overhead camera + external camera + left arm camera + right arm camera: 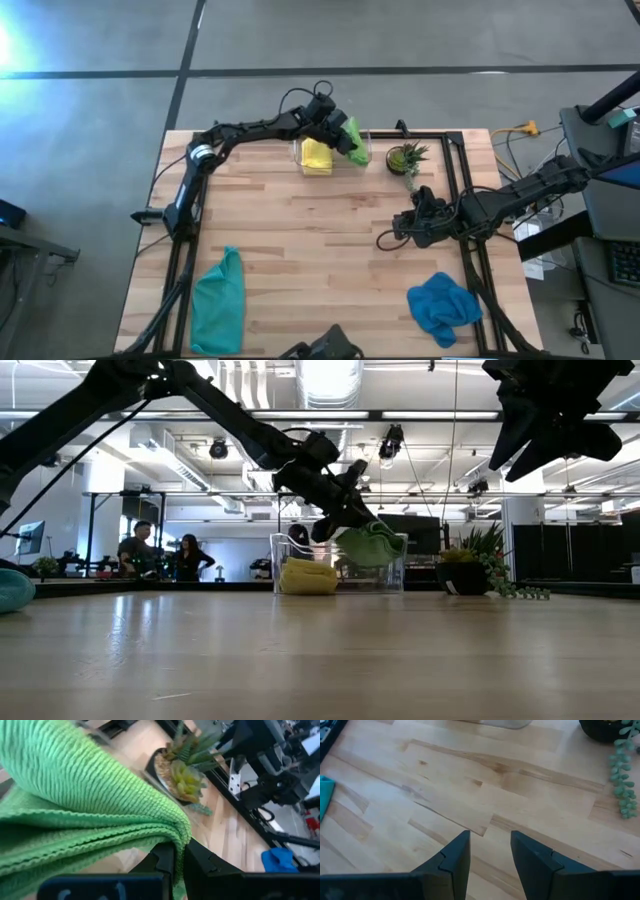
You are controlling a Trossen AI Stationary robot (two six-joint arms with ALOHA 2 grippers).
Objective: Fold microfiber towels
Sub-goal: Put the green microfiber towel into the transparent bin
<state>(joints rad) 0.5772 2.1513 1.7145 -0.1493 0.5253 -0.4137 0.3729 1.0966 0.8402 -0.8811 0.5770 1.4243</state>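
Lime-green microfiber is what I am pinching in the left jaws (179, 862): they are pressed together on the edge of the folded lime green towel (352, 141), whose stacked layers show ribbed and neat in the left wrist view. I am holding that towel in the air at the far edge of the tabletop (320, 230), directly over a clear plastic bin (328, 157) that is already holding the folded yellow towel (317, 157). In the low view the green bundle is hanging at the bin's rim, above and just beside the yellow one, not yet resting inside.

Just beside the bin, toward the right arm's side, a small potted plant (406, 158) is standing. Farther out, the right jaws (490, 852) are hovering over bare wood near the right edge of the tabletop, standing partly spread with nothing between them. Two towels are lying unfolded along the near edge: the teal towel (219, 298) on the left side and the blue towel (443, 305) on the right side, well apart from each other.

I judge that I am stowing the second finished towel, so the task is roughly half done. The next move calls for lowering the green towel into the bin, spreading the left jaws without dragging the fold open, and then turning to a crumpled towel.
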